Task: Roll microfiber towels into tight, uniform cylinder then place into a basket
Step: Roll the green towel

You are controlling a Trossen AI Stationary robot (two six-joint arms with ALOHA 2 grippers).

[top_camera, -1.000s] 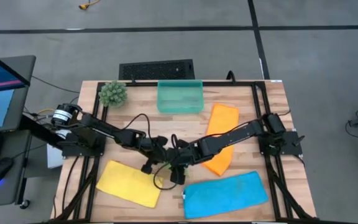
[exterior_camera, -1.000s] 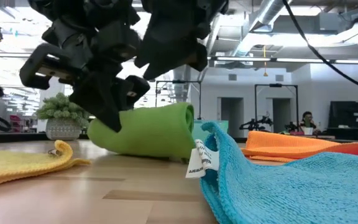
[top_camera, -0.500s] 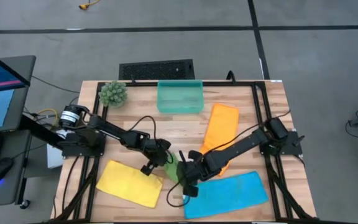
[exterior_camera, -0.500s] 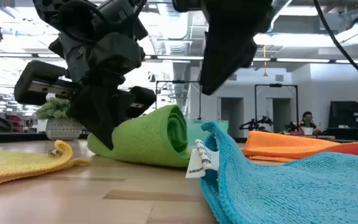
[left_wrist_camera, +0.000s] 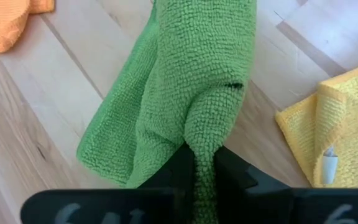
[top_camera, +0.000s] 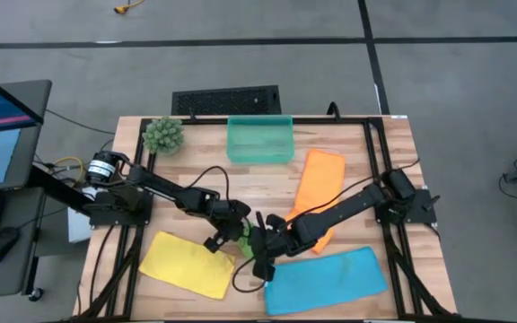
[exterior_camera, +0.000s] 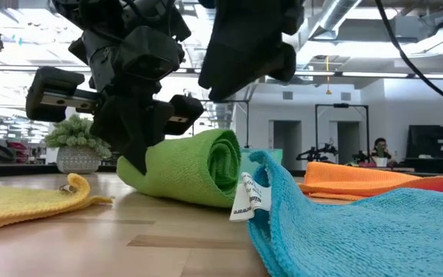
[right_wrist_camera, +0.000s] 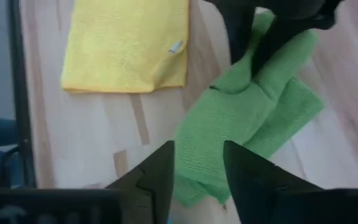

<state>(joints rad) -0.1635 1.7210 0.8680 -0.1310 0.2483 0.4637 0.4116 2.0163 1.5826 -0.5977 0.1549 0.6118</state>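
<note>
The low view shows the green towel (exterior_camera: 187, 173) as a partly formed roll with its spiral end visible, lying on the table (exterior_camera: 168, 246) between the yellow towel (exterior_camera: 21, 201) and blue towel (exterior_camera: 360, 223); the high view hides most of it beneath the arms. The left gripper (left_wrist_camera: 202, 168) is closed on a fold of the green towel. The right gripper (right_wrist_camera: 197, 167) hangs over it, fingers parted, holding nothing. The basket (top_camera: 259, 141) stands at the far edge.

green towel (exterior_camera: 187, 169) rolled, three towels flat
</note>
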